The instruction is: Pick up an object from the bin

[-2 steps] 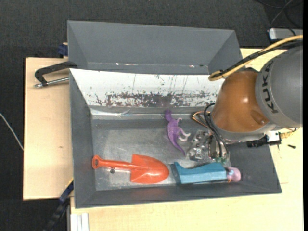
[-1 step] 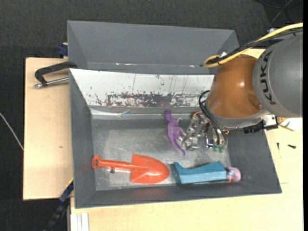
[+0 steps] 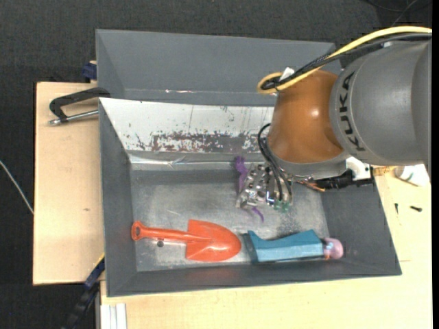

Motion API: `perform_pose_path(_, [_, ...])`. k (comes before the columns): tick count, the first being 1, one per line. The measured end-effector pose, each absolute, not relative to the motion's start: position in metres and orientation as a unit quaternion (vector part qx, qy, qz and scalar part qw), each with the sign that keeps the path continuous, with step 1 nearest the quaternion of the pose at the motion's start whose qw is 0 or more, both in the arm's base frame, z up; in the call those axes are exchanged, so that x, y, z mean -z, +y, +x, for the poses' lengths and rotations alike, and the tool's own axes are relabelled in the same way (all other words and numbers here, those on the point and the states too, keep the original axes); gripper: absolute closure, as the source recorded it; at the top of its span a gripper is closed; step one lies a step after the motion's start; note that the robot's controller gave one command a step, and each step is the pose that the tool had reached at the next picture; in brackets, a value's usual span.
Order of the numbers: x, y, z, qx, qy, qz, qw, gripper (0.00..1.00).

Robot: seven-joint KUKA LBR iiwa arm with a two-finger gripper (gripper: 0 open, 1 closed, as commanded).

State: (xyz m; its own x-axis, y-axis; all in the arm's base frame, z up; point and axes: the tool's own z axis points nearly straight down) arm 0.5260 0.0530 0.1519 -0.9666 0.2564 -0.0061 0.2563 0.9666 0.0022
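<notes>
Gripper (image 3: 264, 192): low in the grey bin (image 3: 115, 197), near its back wall; clenched or released cannot be told.
Purple piece (image 3: 240, 168): small and thin, right against the gripper's far-from-arm side.
Blue tube (image 3: 285, 247), pink-capped: near, frontward of the gripper.
Orange toy shovel (image 3: 199, 238): left of the tube, touching it.

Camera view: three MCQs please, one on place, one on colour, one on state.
1. The orange plastic toy shovel lies: A by the lower wall of the grey metal bin; B against its upper wall; C outside it.
2. The end cap of the flat blue tube is: A green; B pink; C black.
3. The blue tube is: A upright; B lifted off the floor; C lying on its side.
A: it lies along the lower wall. B: pink tip at the right end. C: it rests flat, apart from the claw.
</notes>
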Motion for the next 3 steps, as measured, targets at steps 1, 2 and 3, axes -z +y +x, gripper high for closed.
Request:
perform_pose_path(1, [-0.143, 0.071, 0.513, -0.003, 0.999, 0.052, 0.001, 1.0])
perform_pose_path(2, [-0.158, 0.063, 0.514, 0.0, 0.999, 0.052, 0.002, 1.0])
perform_pose_path(3, [-0.154, 0.077, 0.503, -0.001, 0.995, 0.1, 0.001, 1.0])
